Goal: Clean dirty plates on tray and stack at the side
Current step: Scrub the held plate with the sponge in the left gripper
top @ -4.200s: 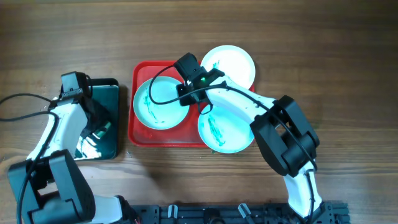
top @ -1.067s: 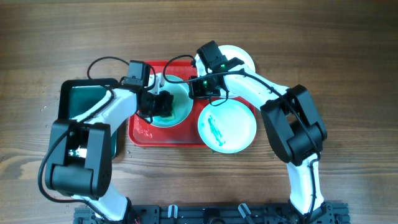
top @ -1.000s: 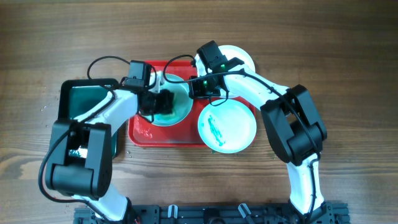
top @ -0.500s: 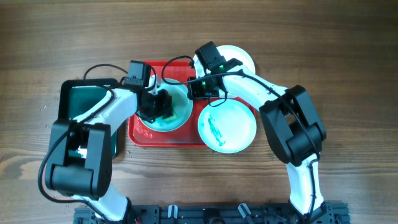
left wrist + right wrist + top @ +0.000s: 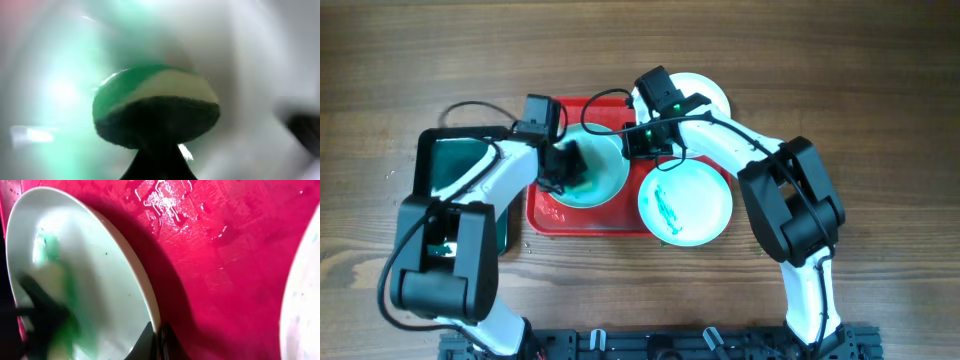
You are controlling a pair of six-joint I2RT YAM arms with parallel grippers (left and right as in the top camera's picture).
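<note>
A mint-green plate lies on the red tray. My left gripper is shut on a green sponge and presses it into this plate. My right gripper is shut on the plate's right rim and holds it tilted off the tray floor. A second mint-green plate with a teal smear lies partly over the tray's right edge. A white plate shows behind the right arm.
A black tray with green water stands left of the red tray. Both arms cross over the red tray's top half. Wet drops lie on the tray floor in the right wrist view.
The left arm came from the black tray to the plate with the sponge. Over the last second the sponge has slid a little left across the plate. The right gripper has held still.
</note>
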